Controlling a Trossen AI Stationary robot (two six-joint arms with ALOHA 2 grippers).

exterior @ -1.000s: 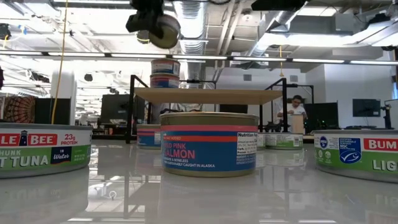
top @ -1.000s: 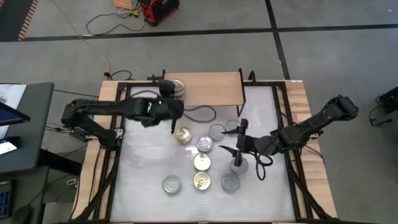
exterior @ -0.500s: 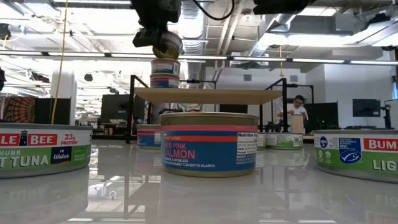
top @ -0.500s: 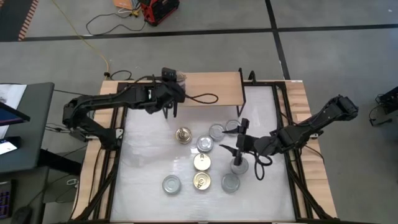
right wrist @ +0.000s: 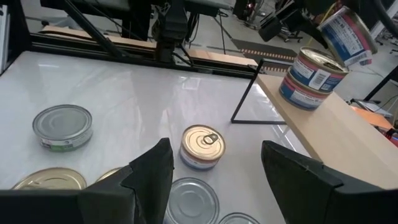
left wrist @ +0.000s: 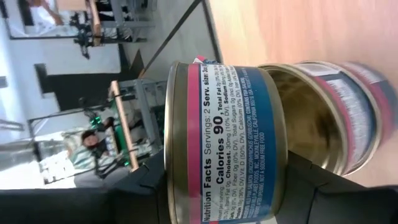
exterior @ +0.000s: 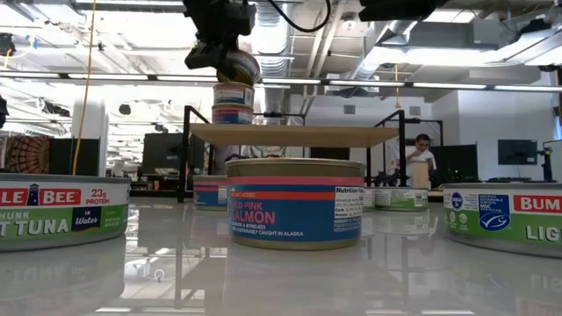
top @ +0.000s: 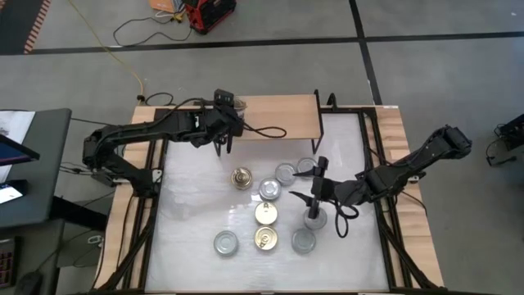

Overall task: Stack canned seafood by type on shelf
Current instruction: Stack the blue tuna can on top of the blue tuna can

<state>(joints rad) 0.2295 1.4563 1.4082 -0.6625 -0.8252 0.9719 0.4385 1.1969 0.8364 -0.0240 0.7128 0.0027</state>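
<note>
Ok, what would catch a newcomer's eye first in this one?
The left hand holds a salmon can tilted just above a two-can stack at the shelf's left end. Next, the loose cans clustered mid-table, with the right hand open beside them.

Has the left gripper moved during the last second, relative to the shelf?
Yes. The left gripper, shut on a salmon can, has moved slightly sideways and down above the two-can stack.
</note>
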